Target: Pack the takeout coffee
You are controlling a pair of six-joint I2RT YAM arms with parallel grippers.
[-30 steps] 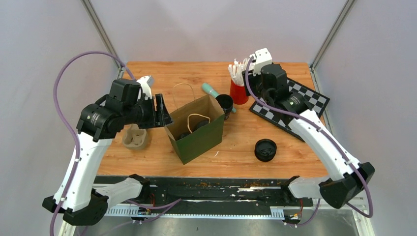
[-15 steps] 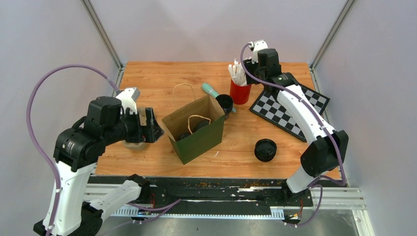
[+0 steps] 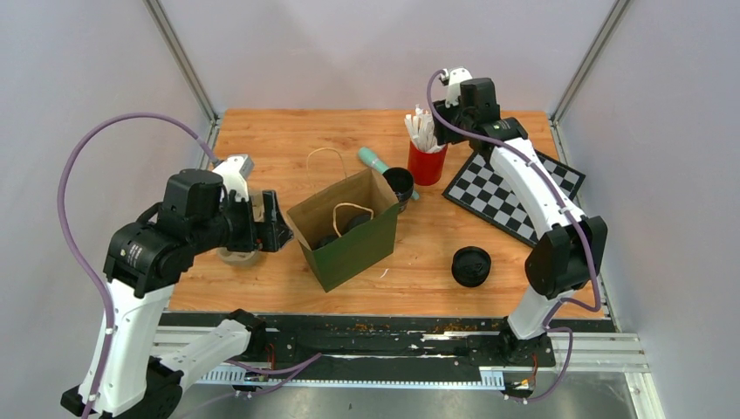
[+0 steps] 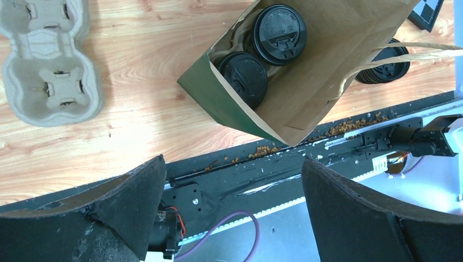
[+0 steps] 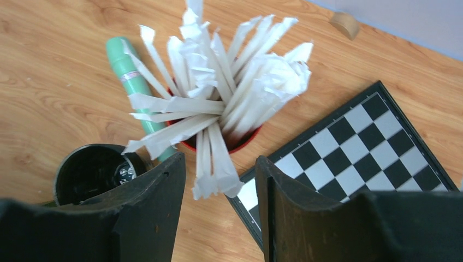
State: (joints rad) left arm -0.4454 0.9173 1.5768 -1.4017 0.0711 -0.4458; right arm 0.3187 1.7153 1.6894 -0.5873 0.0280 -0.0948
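**Right hand (image 5: 220, 180) lined up on the straws (image 5: 229, 82), coffees look bagged**

So the right hand is up at the far side of the table (image 3: 288, 131), pointing down at the red cup (image 3: 425, 164) stuffed with paper-wrapped straws. Its fingers are partly apart with nothing pinched. A few straw ends show in the gap, but I can't see either finger touching one.

The left hand (image 4: 232, 166) is spread wide and empty. It hangs above the near-left part of the table, between the cardboard cup carrier (image 4: 52, 60) and the bag (image 3: 349, 244).

The good part is that the bag is standing open mid-table, and two lidded cups (image 4: 244, 76) sit side by side at the bottom of it. I'd call the main chunk of packing done.

Still out on the table:
- the cup carrier, empty, left of the bag
- some black lids (image 3: 471, 266) right of the bag, toward the near edge
- an open black cup (image 3: 399, 183) just behind the bag, with a green tube (image 5: 123, 65) lying beside it
- every straw, still in the red cup

My guess is a straw or two goes in next, and that's the fiddly bit, since they're thin, splayed every which way and easy to grab in a clump. The chessboard (image 3: 515, 188) is just there, doing nothing.
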